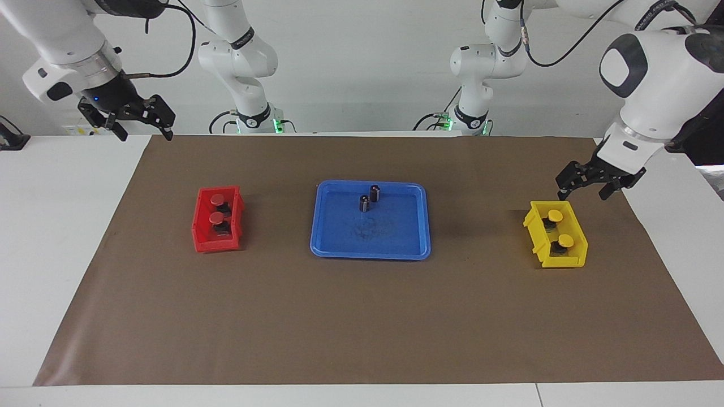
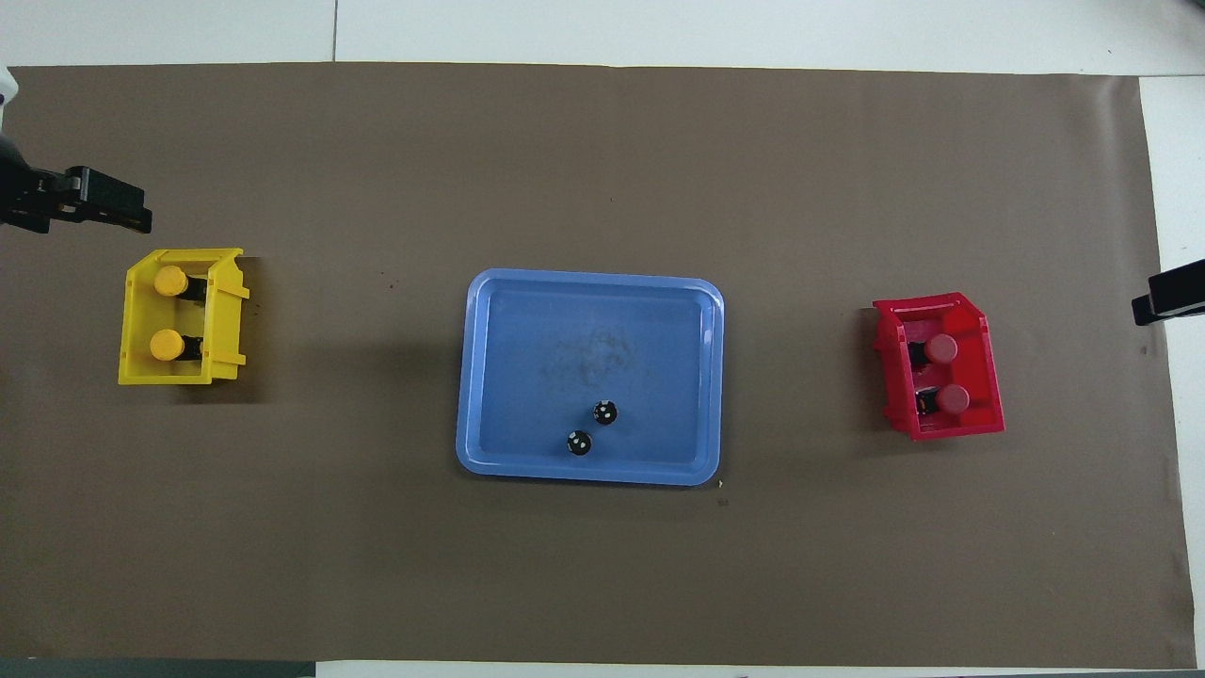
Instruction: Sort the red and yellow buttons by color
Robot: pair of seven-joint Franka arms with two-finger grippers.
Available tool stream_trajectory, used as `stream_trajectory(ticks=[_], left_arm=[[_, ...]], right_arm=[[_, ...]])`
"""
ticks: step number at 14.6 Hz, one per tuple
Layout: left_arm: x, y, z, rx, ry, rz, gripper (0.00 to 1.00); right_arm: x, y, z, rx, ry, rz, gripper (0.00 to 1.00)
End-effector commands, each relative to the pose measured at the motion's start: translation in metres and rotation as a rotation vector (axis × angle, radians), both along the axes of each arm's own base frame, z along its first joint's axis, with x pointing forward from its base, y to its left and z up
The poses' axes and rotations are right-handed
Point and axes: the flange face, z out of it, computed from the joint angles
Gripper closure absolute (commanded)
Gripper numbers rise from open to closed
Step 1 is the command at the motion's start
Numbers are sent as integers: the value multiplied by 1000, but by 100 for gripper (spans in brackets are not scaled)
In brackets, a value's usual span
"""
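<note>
Both yellow buttons in yellow bin, below left gripper; jaws spread, empty. Both red buttons in red bin. Right gripper waits aloft, jaws spread, empty.

1. I see bare brown mat between the blue tray and each bin.
2. Two dark cylinders stand in the tray's robot-side half.
3. Buttons lie in the red bin and yellow bin.

Red buttons sit in a red bin, yellow buttons in a yellow bin. The tray is blue, on a brown mat.
</note>
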Motion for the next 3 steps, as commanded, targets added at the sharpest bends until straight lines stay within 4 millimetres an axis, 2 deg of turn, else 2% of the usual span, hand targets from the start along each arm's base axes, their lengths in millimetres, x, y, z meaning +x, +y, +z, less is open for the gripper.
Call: stream_trajectory(ticks=[1,3], left_arm=[[-23,-15,24,-3,1,-29,0],[-29,-17,31,-3,4,-33,0]], right_arm=[[-6,-2,-1,-6,-12,-10,0],[-7,-3,-1,-7,-9,-10,0]])
